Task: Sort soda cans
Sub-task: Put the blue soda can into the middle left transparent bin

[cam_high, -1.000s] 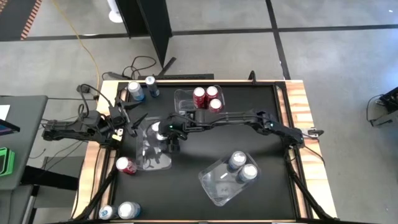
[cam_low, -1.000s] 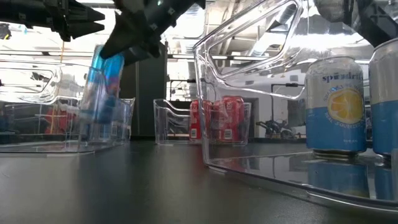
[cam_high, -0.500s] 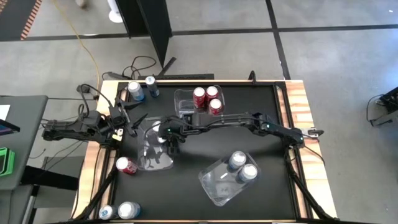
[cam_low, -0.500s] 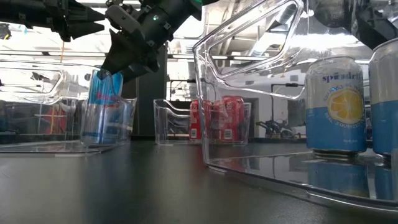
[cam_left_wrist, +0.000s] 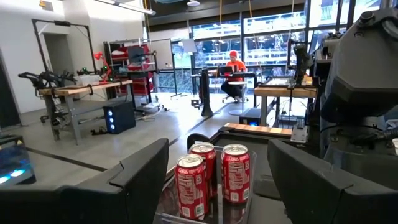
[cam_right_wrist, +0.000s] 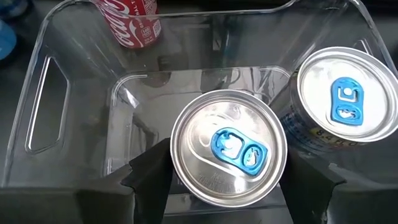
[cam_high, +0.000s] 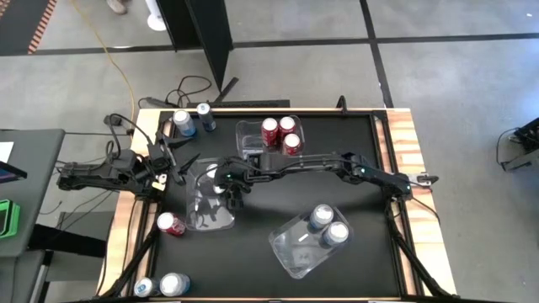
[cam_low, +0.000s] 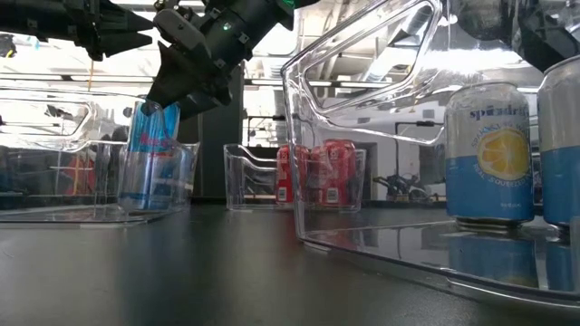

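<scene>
My right gripper (cam_high: 229,187) reaches across the table into the clear left bin (cam_high: 202,215) and is shut on a blue soda can (cam_right_wrist: 227,148) with a silver top. A second light blue can (cam_right_wrist: 341,99) stands beside it in the same bin. In the low view the held can (cam_low: 149,154) stands upright under the gripper (cam_low: 177,91). My left gripper (cam_high: 187,164) hovers open by the table's left edge, touching nothing. Three red cans (cam_high: 280,133) stand in the far bin, and two light blue cans (cam_high: 327,225) in the near right bin. My right gripper pinches the blue can between its two fingers (cam_right_wrist: 149,174), just below the silver rim (cam_right_wrist: 177,163), one finger on each side of the wall. The fingers come from above, pointing down. The can is upright inside the bin, its bottom (cam_low: 143,201) at the bin's floor.
A red can (cam_high: 171,223) stands on the table left of the left bin. Two cans (cam_high: 192,119) stand at the far left corner and two more (cam_high: 162,285) at the near left corner. Open dark table lies between the bins in the middle.
My right gripper has come down with the blue can into the left bin. A second ago the can was higher and blurred. For the last half second it has stood upright at the bin's floor, still between the fingers.
</scene>
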